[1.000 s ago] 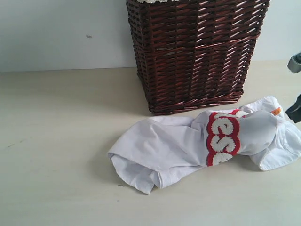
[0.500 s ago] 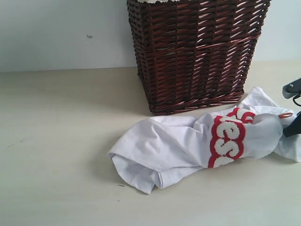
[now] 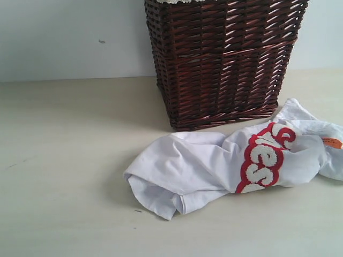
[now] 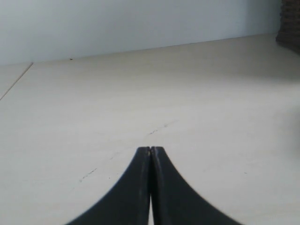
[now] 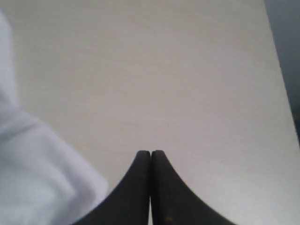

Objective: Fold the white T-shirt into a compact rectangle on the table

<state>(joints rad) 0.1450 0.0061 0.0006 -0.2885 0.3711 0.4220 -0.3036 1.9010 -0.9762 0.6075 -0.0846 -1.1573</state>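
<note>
Thin white cotton T-shirt [image 3: 214, 166] lies crumpled on pale beige table [image 3: 64, 160], long axis L-R. R gripper [image 5: 150, 152], closed & empty, has cloth just beside it; L gripper [image 4: 150, 149], same, well apart.

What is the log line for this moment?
shirt: crumpled, unfolded, on table by basket | left gripper: shut, empty | right gripper: shut, empty
</note>
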